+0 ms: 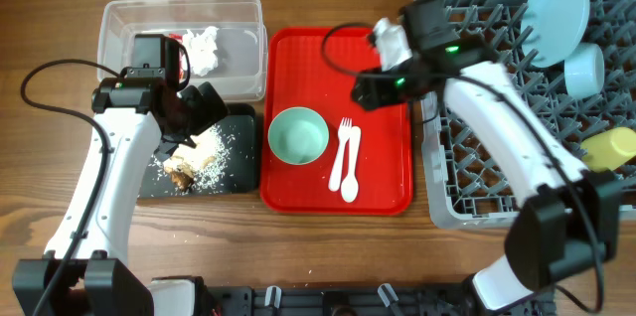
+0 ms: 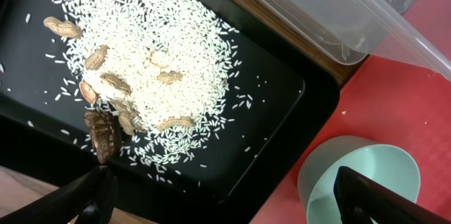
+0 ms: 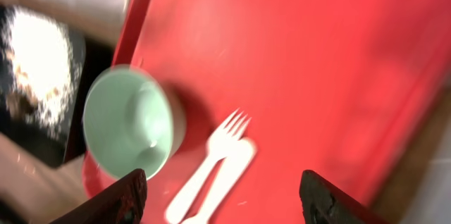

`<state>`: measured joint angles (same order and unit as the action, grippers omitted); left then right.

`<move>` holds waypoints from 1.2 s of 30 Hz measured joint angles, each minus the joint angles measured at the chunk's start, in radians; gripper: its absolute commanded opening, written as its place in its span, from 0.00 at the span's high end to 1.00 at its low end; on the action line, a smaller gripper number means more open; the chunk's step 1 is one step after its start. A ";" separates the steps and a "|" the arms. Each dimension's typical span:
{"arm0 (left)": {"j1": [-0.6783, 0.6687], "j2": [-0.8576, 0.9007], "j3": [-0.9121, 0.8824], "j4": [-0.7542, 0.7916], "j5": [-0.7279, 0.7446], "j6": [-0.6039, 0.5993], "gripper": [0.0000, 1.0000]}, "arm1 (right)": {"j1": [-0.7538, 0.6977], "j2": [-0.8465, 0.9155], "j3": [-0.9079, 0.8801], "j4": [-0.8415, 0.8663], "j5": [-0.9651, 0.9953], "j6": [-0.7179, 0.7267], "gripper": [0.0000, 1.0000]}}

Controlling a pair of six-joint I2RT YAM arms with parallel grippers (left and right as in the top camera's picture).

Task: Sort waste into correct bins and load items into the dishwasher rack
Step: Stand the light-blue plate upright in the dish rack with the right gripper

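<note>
The pale green bowl (image 1: 298,136) stands on the red tray (image 1: 388,172), with the white fork (image 1: 343,149) and spoon (image 1: 352,165) beside it. The black tray (image 1: 238,172) holds rice and peanut scraps (image 2: 141,55). The clear tub (image 1: 114,18) holds the white tissue (image 1: 204,46); the red wrapper is mostly hidden. The grey rack (image 1: 467,202) holds the blue plate (image 1: 555,13), the small blue bowl (image 1: 584,68) and the yellow cup (image 1: 611,147). My left gripper (image 2: 225,196) is open above the black tray's edge. My right gripper (image 3: 222,196) is open over the red tray, above the fork (image 3: 222,146) and the bowl (image 3: 127,122).
The bowl also shows at the lower right of the left wrist view (image 2: 359,175). The clear tub's rim (image 2: 331,13) lies just past the black tray. The table's wood shows in front of the trays.
</note>
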<state>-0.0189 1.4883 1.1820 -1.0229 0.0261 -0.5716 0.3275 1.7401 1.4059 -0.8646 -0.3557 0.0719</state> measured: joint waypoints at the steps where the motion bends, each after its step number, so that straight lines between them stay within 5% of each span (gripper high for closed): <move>1: 0.001 0.000 0.000 0.000 0.000 -0.001 0.00 | 0.053 0.035 -0.017 0.001 -0.006 0.024 0.33; 3: 0.001 0.000 0.000 -0.002 0.000 -0.003 0.00 | 0.103 0.075 -0.026 0.002 -0.007 0.046 0.35; 7: 0.001 0.000 0.000 -0.003 0.000 -0.003 0.00 | 0.192 0.157 -0.030 0.028 -0.006 0.093 0.56; 9: 0.001 0.000 0.000 -0.003 0.000 -0.003 0.00 | 0.224 0.198 -0.030 0.041 0.013 0.146 0.76; 14: 0.001 0.000 0.000 -0.003 0.000 -0.003 0.00 | 0.245 0.264 -0.039 0.091 0.047 0.235 0.96; 25: 0.001 0.000 0.000 -0.002 0.000 -0.003 0.00 | 0.081 0.117 0.010 0.073 0.241 0.224 0.96; 31: 0.001 0.000 0.000 -0.003 0.000 -0.003 0.00 | -0.123 -0.200 0.089 0.307 0.681 0.013 0.96; 36: 0.001 0.000 0.000 -0.002 0.000 -0.003 0.00 | -0.236 -0.164 0.090 0.403 1.033 -0.166 0.96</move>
<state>-0.0181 1.4883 1.1820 -1.0245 0.0261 -0.5751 0.0914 1.5757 1.4960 -0.4614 0.6773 -0.0937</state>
